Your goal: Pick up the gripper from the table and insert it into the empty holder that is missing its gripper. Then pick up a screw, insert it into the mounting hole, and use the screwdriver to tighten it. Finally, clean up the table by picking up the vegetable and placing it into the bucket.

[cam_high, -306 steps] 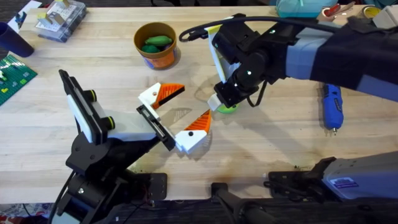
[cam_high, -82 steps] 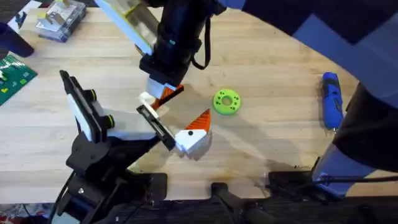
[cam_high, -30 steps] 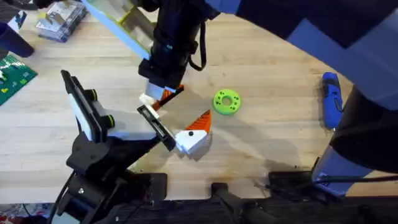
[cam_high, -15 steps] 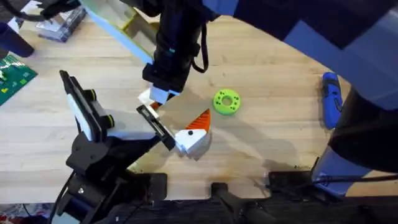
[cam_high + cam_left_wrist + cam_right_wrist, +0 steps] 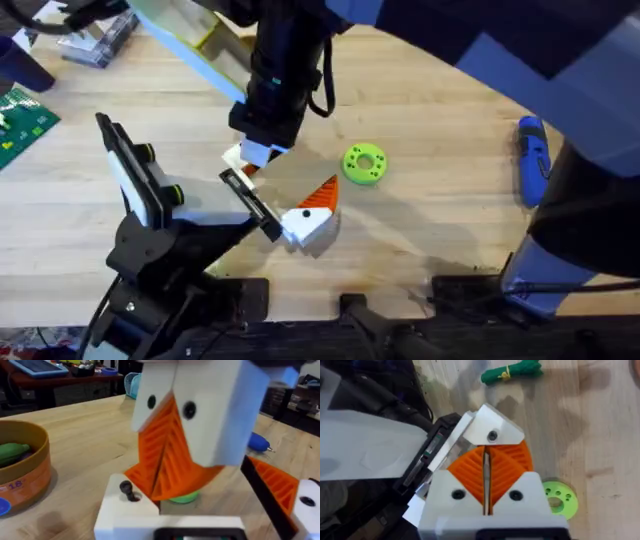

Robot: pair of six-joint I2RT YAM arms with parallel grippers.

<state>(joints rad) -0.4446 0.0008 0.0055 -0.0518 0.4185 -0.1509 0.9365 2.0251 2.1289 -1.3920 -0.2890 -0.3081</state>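
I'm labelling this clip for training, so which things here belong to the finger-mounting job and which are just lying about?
Job: orange-tipped finger piece, black slotted holder, blue electric screwdriver, orange bucket.
Lying about: green circuit board, clear parts box, dark cup; the green disc has no clear role.

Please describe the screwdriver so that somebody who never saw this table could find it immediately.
On the light wooden table, look toward the right side, past the green ring. The screwdriver lies there alone on the wood. It is the one blue, pen-shaped tool; the finger pieces near the middle are white and orange.
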